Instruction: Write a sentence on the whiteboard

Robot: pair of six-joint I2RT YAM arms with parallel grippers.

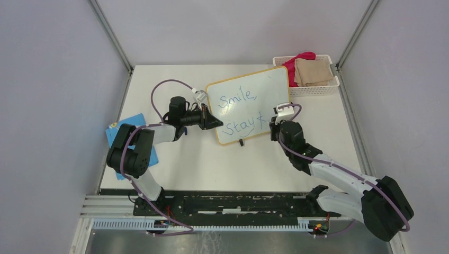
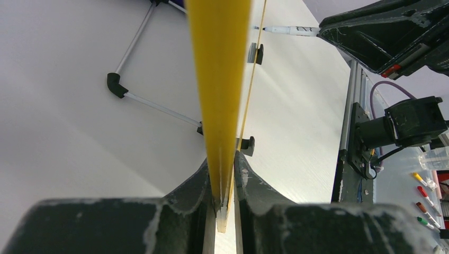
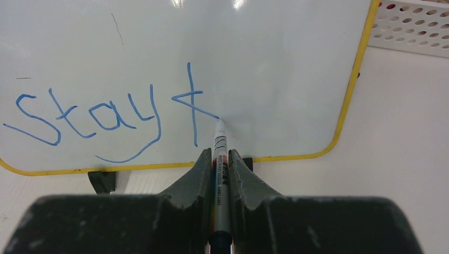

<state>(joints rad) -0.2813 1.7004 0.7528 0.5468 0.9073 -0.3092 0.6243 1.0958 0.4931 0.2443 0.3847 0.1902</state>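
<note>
Your white tabletop (image 1: 212, 164) carries the whiteboard (image 1: 275, 87) in its far half, right of centre, with the board's far right corner just beside a white perforated basket (image 1: 317, 91) at the tabletop's far right corner. A tan cloth (image 1: 313, 71) and a red one (image 1: 296, 59) lie in that basket. A blue card (image 1: 129, 120) sits at the left edge, partly under your left arm.

Your left pincer (image 1: 214, 123) is clamped on the board's left edge. The left wrist view shows the yellow frame (image 2: 219, 106) pinched between the two fingers (image 2: 193, 185). Your right pincer (image 1: 276, 127) sits at the board's near right corner, closed around a marker (image 3: 219, 153) whose tip touches the white surface.

The sentence (image 1: 238, 99) is in blue, on two lines: "Smile," above and "Stay" (image 3: 84, 119) below. After "Stay" comes a part-drawn letter (image 3: 193, 103) — an upright stroke with two slanting arms — and the marker tip rests at the end of the lower arm.
</note>
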